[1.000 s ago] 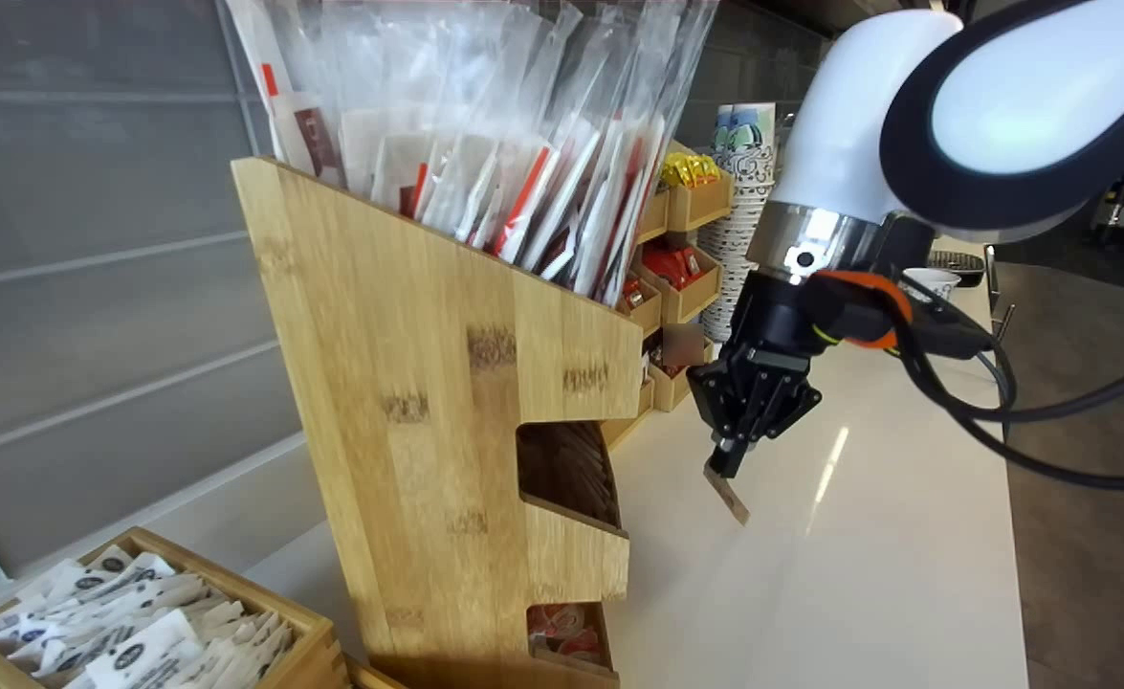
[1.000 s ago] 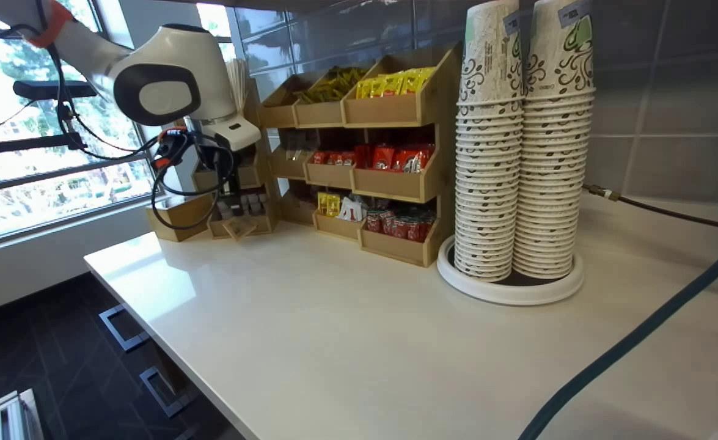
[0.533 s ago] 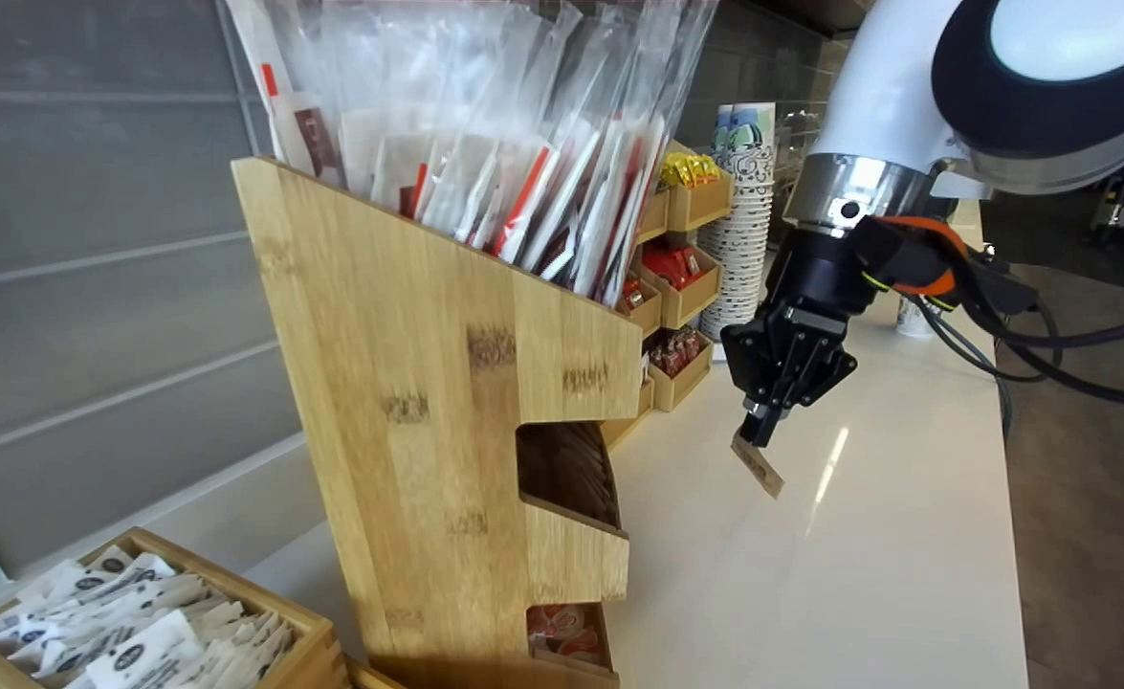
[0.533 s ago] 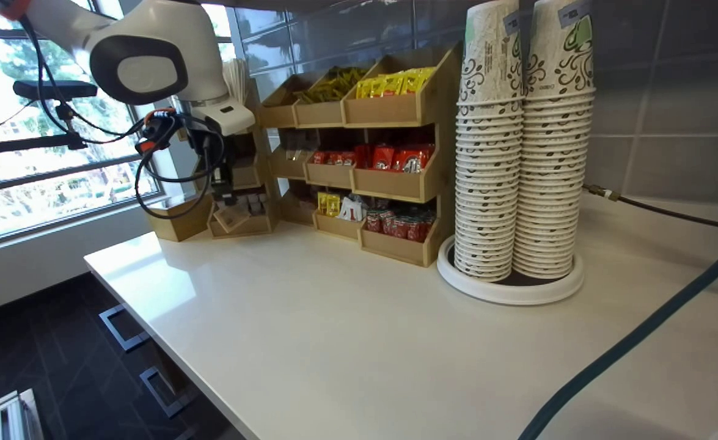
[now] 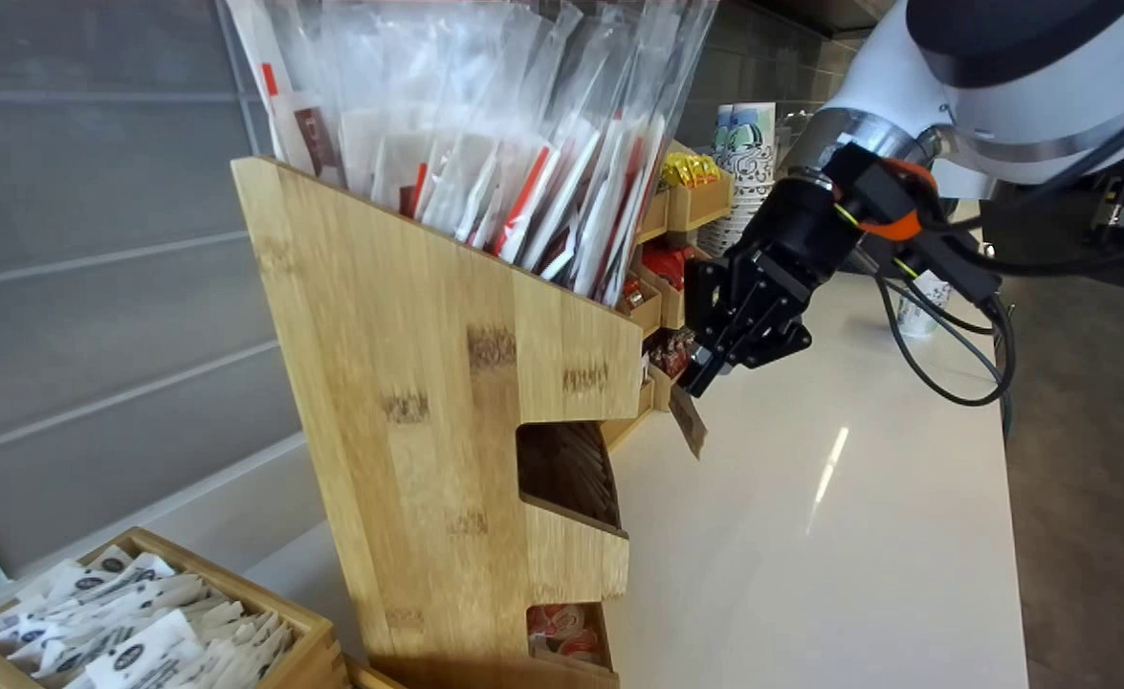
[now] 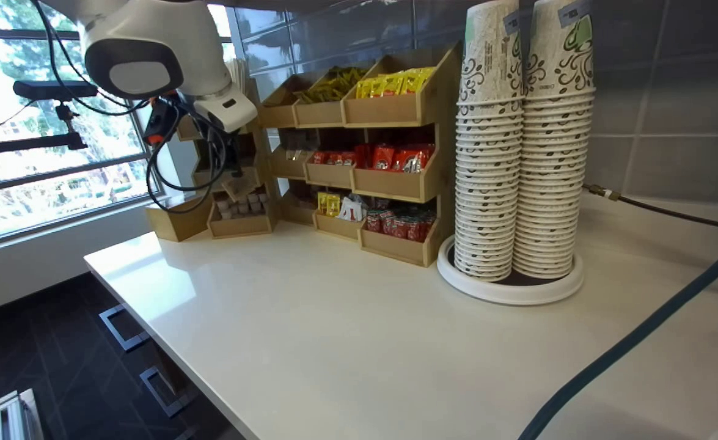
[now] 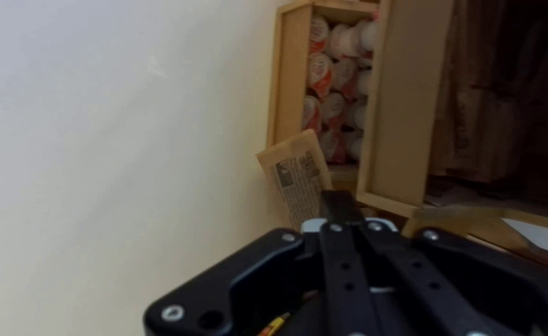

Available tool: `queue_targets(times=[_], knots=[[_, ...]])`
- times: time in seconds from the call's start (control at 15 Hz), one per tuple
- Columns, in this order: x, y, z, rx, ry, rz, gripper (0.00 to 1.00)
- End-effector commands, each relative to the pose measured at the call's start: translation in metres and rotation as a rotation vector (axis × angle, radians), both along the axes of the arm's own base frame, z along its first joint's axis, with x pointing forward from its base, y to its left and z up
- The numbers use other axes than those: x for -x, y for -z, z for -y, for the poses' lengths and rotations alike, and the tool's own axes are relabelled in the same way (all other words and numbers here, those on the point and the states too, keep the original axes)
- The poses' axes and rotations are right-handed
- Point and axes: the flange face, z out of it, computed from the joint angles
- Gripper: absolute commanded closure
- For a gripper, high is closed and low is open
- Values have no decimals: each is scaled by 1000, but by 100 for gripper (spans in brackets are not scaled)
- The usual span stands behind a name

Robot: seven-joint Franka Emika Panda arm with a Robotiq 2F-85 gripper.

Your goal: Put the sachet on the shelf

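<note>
Brown paper at the centre of the wrist view: the sachet [image 7: 294,168], clamped at one end by the gripper [image 5: 694,383], fingers together with only this thin packet between. In an exterior view, hangs tilted below the fingers, right of and slightly below the centre of the frame, off the countertop [image 5: 810,574] and outside the bamboo shelf [image 5: 437,383] at centre-left. Done, so far as shown: grasp and lift. Left: entry into the shelf, release, withdrawal; by estimate, somewhat past the halfway stage. Probable goal, by judgement only: the second tier from the bottom [image 7: 399,116], right side of the wrist view, with dim brown packets [image 7: 465,130] inside. Contact between sachet and shelf: not determinable from the overlap in the wrist view.

Compared with half a second earlier: gripper and sachet higher in both exterior views. In an exterior view, both also farther left, toward the shelf, with the gripper more slanted and now overlapping the wooden rack [image 5: 705,204] behind. In an exterior view, sachet raised from before the bottom tier [image 6: 239,227] to before the next one up, exposing more of the small white cups [image 6: 242,208] at centre-left.
</note>
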Motion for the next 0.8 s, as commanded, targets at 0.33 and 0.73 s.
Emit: queue_targets(times=[0.33, 0.73], knots=[[-8, -33, -2, -278, 30, 178, 100], [-9, -31, -18, -375, -11, 216, 100]])
